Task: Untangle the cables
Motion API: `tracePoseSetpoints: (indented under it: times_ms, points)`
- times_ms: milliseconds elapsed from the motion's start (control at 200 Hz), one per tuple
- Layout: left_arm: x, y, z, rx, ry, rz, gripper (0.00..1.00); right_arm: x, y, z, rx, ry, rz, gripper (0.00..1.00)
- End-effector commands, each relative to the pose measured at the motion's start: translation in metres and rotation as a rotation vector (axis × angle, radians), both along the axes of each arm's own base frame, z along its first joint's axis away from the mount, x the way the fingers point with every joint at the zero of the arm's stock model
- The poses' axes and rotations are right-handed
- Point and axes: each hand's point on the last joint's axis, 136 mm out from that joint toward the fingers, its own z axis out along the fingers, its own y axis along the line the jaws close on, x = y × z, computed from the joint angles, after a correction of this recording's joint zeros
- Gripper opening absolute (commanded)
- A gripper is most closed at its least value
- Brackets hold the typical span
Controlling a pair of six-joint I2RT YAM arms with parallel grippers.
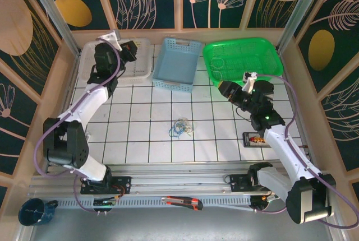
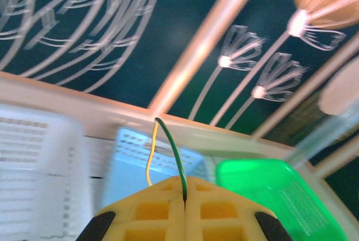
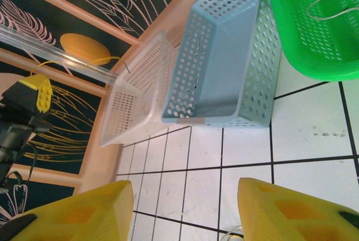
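The left pincer hangs over the white perforated basket, which stands just left of the blue basket. Its jaws are pressed together on a thin yellow-and-green wire that arches up out of the fingertips in the left wrist view. The right wrist view shows a yellow strand running from this pincer towards the white basket.

In front of the blue basket, towards the arm bases, the tangle of cables lies on the tiled surface. Its blue and yellowish strands are bunched together, and it is apart from both pincers.

The right pincer hovers right of and in front of the blue basket, jaws spread and gripping nothing. Just right of the blue basket, the green tray holds a pale wire in a loose loop.
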Motion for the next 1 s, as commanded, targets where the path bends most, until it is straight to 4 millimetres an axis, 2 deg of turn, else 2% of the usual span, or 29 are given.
tracePoseSetpoints:
  times_ms: [0, 110, 135, 145, 165, 500, 530, 711, 791, 996]
  points:
    - [0.021, 0.025, -0.005, 0.053, 0.027, 0.072, 0.00, -0.003, 0.003, 0.013, -0.030, -0.043, 0.033, 0.52]
    - [0.039, 0.045, -0.013, 0.071, 0.054, 0.124, 0.00, -0.002, 0.002, 0.010, -0.049, -0.037, 0.036, 0.53]
    - [0.041, 0.048, -0.007, 0.072, 0.045, 0.134, 0.00, -0.002, 0.003, 0.009, -0.051, -0.036, 0.037, 0.53]
    - [0.045, 0.049, -0.017, 0.075, 0.065, 0.136, 0.00, -0.002, 0.003, 0.008, -0.053, -0.035, 0.037, 0.53]
    - [0.049, 0.053, -0.022, 0.079, 0.076, 0.146, 0.00, -0.002, 0.002, 0.007, -0.056, -0.033, 0.038, 0.53]
    - [0.084, 0.092, -0.049, 0.127, 0.151, 0.237, 0.00, -0.002, 0.002, -0.001, -0.071, -0.012, 0.043, 0.56]
    - [0.085, 0.095, -0.050, 0.131, 0.155, 0.243, 0.07, -0.002, 0.002, -0.001, -0.071, -0.013, 0.044, 0.56]
    - [0.094, 0.108, -0.045, 0.140, 0.160, 0.279, 0.77, -0.006, -0.001, 0.000, -0.073, -0.014, 0.034, 0.58]
    - [0.095, 0.109, -0.036, 0.143, 0.148, 0.280, 0.97, -0.008, -0.002, -0.001, -0.073, -0.009, 0.028, 0.58]
    - [0.085, 0.096, -0.020, 0.109, 0.126, 0.210, 0.99, -0.010, -0.002, -0.006, -0.080, 0.002, 0.017, 0.58]
